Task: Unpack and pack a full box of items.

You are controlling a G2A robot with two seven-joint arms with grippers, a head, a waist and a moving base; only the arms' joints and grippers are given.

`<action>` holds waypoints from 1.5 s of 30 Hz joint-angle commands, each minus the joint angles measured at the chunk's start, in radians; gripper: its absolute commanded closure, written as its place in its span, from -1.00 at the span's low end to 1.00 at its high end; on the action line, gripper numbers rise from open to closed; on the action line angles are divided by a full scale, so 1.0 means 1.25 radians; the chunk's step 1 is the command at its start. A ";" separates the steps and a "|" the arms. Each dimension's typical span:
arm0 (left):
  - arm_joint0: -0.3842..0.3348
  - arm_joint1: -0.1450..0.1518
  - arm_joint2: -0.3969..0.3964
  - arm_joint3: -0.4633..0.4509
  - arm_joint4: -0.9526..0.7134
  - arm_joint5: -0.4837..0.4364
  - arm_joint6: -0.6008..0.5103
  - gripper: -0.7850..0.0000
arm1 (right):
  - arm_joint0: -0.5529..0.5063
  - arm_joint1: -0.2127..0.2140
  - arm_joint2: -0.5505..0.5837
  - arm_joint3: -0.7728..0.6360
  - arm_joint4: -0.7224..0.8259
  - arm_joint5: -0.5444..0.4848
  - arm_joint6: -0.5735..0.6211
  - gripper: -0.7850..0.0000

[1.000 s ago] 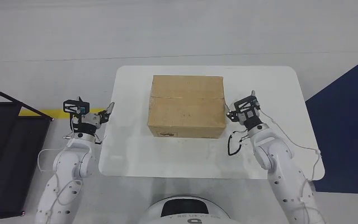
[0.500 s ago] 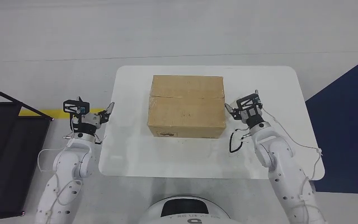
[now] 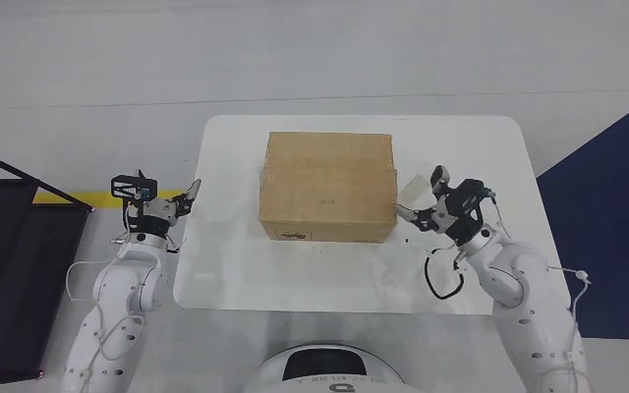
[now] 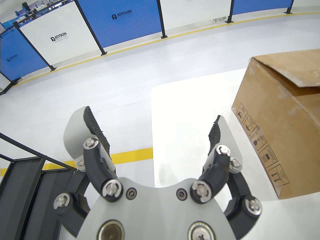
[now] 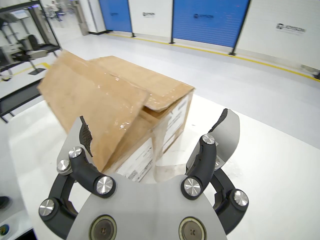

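Box (image 3: 329, 187) flap (image 5: 95, 96) lifted, seemingly propped by spread right pincer (image 3: 419, 194), not pinched; left pincer (image 4: 152, 116) spread, well apart. Risk: slipping off, falling shut.

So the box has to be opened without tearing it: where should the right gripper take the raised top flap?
Probably the flap by its free short edge, near the corner, coming from the right end of the box. In the right wrist view the flap stands tilted up off the box, with a gap beneath for one finger, and the open right gripper faces that edge.
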 commanded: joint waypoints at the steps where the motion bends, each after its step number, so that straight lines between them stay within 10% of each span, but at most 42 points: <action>1: 0.000 0.000 0.000 0.000 0.000 0.000 0.000 -1.00 | -0.002 0.005 0.016 0.002 0.001 -0.060 0.007 -1.00; 22: 0.000 0.000 0.000 0.000 0.000 0.000 0.000 -1.00 | 0.136 -0.010 -0.077 0.130 -0.107 0.260 0.115 -1.00; 45: 0.000 0.000 0.000 0.000 0.000 0.000 0.000 -1.00 | 0.225 0.015 -0.080 0.258 0.179 -0.218 0.173 -1.00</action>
